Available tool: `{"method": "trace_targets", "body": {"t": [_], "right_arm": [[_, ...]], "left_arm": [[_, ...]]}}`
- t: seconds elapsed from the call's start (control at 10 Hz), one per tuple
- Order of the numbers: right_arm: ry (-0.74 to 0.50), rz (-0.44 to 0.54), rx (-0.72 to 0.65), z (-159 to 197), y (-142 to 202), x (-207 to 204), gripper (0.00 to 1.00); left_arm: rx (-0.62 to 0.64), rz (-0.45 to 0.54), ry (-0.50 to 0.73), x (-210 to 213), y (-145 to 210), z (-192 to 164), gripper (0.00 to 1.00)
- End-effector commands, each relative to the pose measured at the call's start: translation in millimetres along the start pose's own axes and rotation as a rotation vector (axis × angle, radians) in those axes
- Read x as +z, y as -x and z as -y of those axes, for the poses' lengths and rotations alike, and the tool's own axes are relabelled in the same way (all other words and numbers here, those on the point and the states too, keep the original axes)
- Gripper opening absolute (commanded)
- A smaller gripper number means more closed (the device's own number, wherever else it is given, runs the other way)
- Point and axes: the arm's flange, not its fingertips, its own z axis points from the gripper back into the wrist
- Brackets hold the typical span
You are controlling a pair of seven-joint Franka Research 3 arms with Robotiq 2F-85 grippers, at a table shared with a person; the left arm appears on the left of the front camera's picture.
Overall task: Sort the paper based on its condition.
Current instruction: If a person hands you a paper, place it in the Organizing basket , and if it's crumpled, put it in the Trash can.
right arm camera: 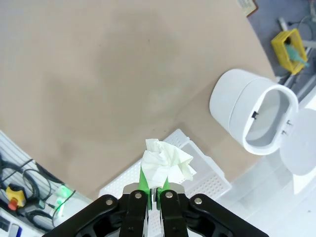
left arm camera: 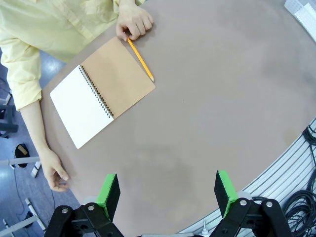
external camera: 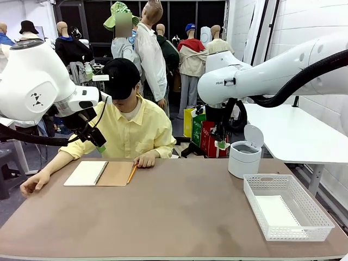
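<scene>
Crumpled paper pinched high above the desk

Front view: a flat white sheet [external camera: 275,210] lies in the white mesh basket [external camera: 321,216]. Left wrist view: the left gripper [left arm camera: 168,193] has jaws wide apart, holding nothing, over the brown desk [left arm camera: 222,98]. Right wrist view: the right gripper [right arm camera: 154,186] has jaws clamped on a crumpled white paper ball [right arm camera: 165,164].

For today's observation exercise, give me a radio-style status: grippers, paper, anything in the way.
Left gripper open, hanging over bare table. Right gripper shut on crumpled paper ball, high beside the open white bin. Flat sheet in basket. No obstruction seen.
</scene>
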Motion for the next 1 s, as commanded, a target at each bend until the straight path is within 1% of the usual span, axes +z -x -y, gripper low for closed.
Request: {"method": "trace_targets", "body": {"t": [0.0,0.1,0.2,0.3,0.5,0.6,0.8,0.9], "right_arm": [[-0.009,0.017,0.014,7.1,0.8,-2.1,0.00],[0.000,0.000,0.000,0.0,0.0,0.0,0.00],[0.085,0.051,-0.057,11.5,-4.8,-2.3,0.00],[0.102,0.068,-0.081,22.6,-3.6,-1.3,0.00],[0.146,0.063,-0.153,50.1,-8.4,-7.8,0.00],[0.148,0.048,-0.177,64.1,-7.8,-13.8,0.00],[0.170,0.063,-0.232,84.3,-7.9,-31.2,0.00],[0.178,0.051,-0.263,93.9,-8.2,-42.0,0.00]], "left_arm": [[0.000,0.002,0.003,0.7,0.1,-1.1,1.00],[0.000,0.002,0.003,0.7,0.1,-1.1,1.00],[0.000,0.002,0.003,0.7,0.1,-1.1,1.00],[0.000,0.002,0.003,0.7,0.1,-1.1,1.00],[0.000,0.002,0.003,0.7,0.1,-1.1,1.00],[0.000,0.002,0.003,0.7,0.1,-1.1,1.00],[0.000,0.002,0.003,0.7,0.1,-1.1,1.00],[0.000,0.002,0.003,0.7,0.1,-1.1,1.00]]}}
